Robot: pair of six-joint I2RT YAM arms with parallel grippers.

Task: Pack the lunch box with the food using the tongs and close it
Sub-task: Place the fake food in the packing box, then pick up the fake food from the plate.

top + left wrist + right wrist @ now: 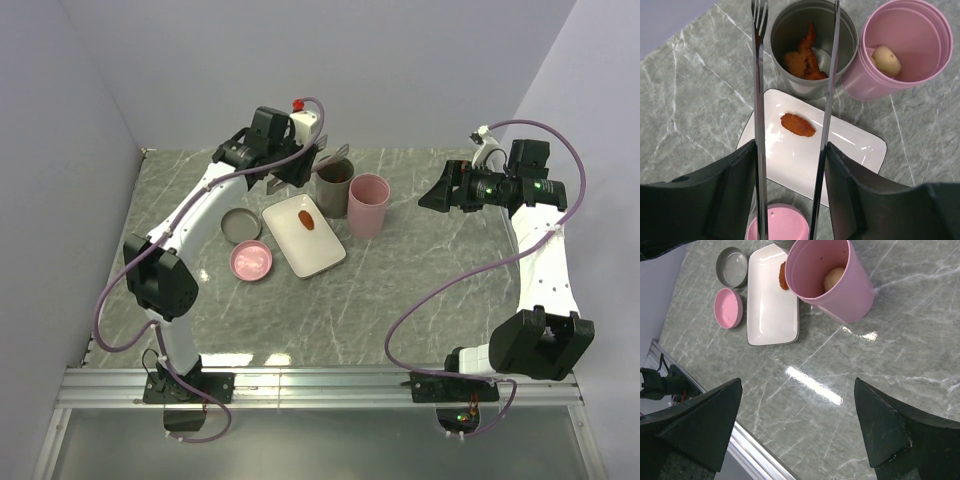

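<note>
My left gripper [790,155] is half open and opening with the tongs [759,100] between its pads, one arm against each pad and the arms spread apart. Their tips hang above the lunch box [805,87], an open dark grey canister with orange-brown food [802,57] inside. Another piece of food [797,125] lies on the white tray [790,165] just in front of the canister. In the top view the left gripper [300,165] hovers beside the lunch box [335,185]. The round grey lid [241,225] lies left of the tray. My right gripper [437,192] is open and holds nothing, raised over the right side of the table.
A pink cup [905,45] with a pale round item [886,60] inside stands right of the lunch box. A pink lid [251,261] lies near the tray's front left corner. Bare marble table [840,390] lies under the right gripper [797,425]; a metal rail runs along the near edge.
</note>
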